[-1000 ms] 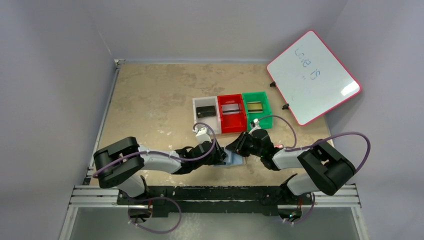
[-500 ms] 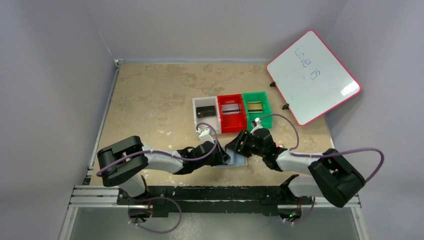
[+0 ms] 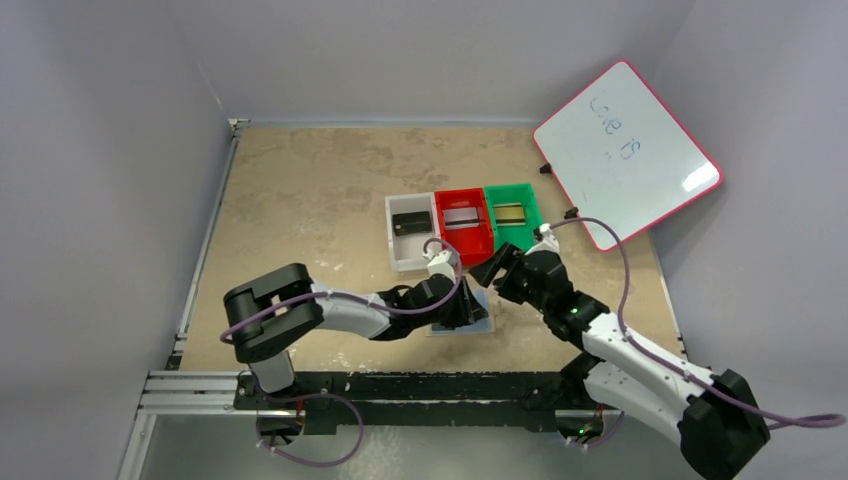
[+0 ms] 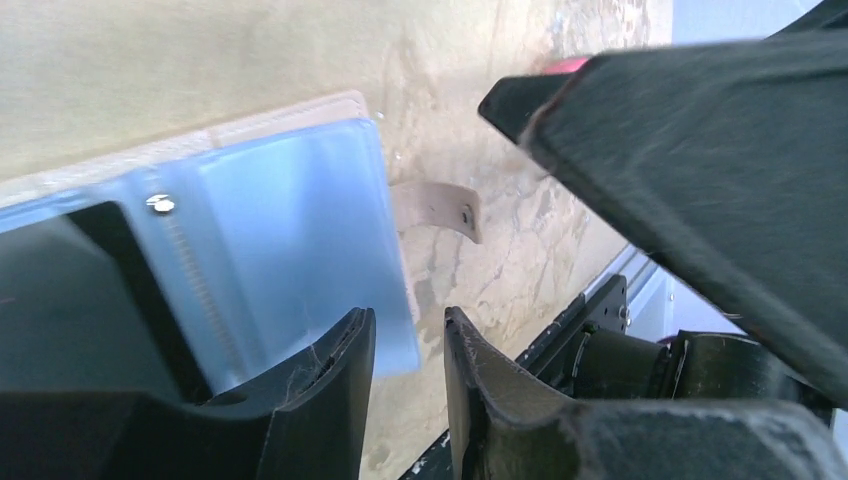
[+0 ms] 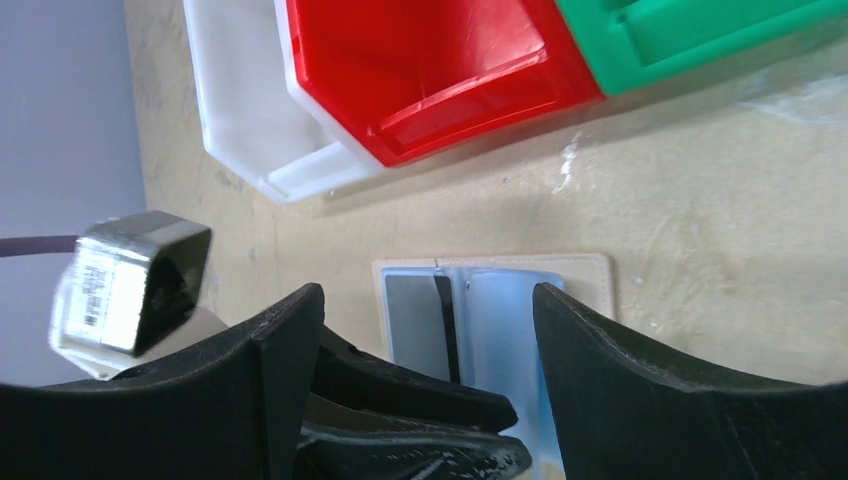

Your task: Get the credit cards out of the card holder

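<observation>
Right gripper (image 5: 425, 300), jaws spread wide and empty, hangs just above the card holder (image 5: 510, 320), which lies opened flat on the table (image 3: 300, 200) near the red bin (image 5: 420, 70), while the left gripper (image 4: 410, 325) sits low at its edge, jaws barely parted, grip unclear.

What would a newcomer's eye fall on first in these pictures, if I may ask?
Probably the two arms meeting at the near middle of the table, with the left pincer and right pincer both at the opened card holder and its pale blue lining. Just beyond it stands a bright row of white bin, red bin and green bin, with credit cards inside. The pink-framed whiteboard leans at the far right.
</observation>
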Controlling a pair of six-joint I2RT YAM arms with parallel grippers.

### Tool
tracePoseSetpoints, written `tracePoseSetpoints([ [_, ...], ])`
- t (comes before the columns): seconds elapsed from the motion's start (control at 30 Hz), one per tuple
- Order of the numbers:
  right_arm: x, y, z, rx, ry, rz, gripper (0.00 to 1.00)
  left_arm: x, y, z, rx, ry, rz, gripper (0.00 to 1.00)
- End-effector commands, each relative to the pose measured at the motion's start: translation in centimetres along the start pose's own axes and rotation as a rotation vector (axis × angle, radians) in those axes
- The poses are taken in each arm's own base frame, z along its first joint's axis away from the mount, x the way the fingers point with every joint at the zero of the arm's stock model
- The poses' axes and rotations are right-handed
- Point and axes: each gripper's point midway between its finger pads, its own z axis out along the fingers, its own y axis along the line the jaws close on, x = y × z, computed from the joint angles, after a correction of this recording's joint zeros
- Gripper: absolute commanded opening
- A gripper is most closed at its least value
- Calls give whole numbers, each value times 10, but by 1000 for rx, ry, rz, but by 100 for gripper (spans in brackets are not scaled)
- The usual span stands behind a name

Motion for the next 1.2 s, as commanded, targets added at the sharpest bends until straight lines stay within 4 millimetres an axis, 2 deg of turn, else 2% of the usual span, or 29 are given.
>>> tracePoseSetpoints([
  [0.0,-23,-9,-17,76,-101,-7,79,17,-31,11,90,74,60,34],
  [0.13,-20,-10,-19,61,-99,3,79,26,-15,22,19,90,70,38],
  [0.2,-18,-8,-18,53,-85,3,78,23,-14,19,8,68,80,39],
  [0.33,-12,-1,-15,20,-47,-12,69,0,-37,-5,48,-10,108,41],
  [0.43,-5,13,-11,-46,-1,-26,62,-20,-36,-27,11,-80,131,41],
  [0.5,1,20,-8,-92,34,-38,58,-35,-27,-43,-45,-143,141,41],
  [0.73,23,31,9,-192,130,-83,50,-69,39,-87,-344,-306,152,37],
  [0.8,33,30,15,-206,172,-84,48,-70,51,-90,-376,-300,148,37],
  [0.93,52,19,23,-191,255,-87,46,-60,56,-82,-377,-247,140,38],
  [1.17,73,16,22,-234,337,-92,41,-45,65,-66,-400,-185,144,37],
])
